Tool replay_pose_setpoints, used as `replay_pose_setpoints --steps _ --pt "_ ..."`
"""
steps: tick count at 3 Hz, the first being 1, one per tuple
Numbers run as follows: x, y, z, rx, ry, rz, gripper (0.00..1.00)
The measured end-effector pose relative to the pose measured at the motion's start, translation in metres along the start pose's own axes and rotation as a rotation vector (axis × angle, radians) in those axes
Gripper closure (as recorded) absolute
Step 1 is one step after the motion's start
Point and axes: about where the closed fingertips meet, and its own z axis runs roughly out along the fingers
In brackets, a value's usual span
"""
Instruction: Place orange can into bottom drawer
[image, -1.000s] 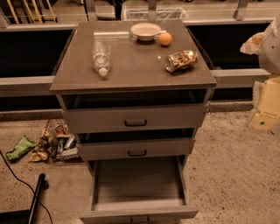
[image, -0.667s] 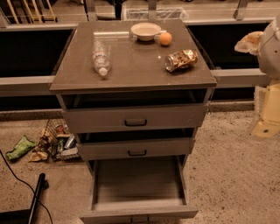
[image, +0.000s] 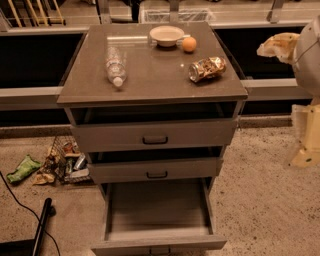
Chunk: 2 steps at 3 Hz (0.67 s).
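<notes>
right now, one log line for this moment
can lying on cabinet top | bottom drawer open | gripper at right edge, apart from can

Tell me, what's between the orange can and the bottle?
Between the orange can and bottle, only bare cabinet top, in the camera view. The end effector hangs right of it.

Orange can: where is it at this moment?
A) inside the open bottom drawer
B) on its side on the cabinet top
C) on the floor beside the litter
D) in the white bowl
B: the orange can lies on its side on the cabinet top, the bottom drawer is open without it, and the end effector is at the right edge, apart from the can.
</notes>
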Motion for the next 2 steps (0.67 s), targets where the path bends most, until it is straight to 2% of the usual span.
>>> replay_pose_setpoints --steps 1,2 --pt "0.0 0.0 0.0 0.0 0.0 0.0 0.0" --pt "0.007 -0.013 0.008 0.038 0.026 -0.022 0.0"
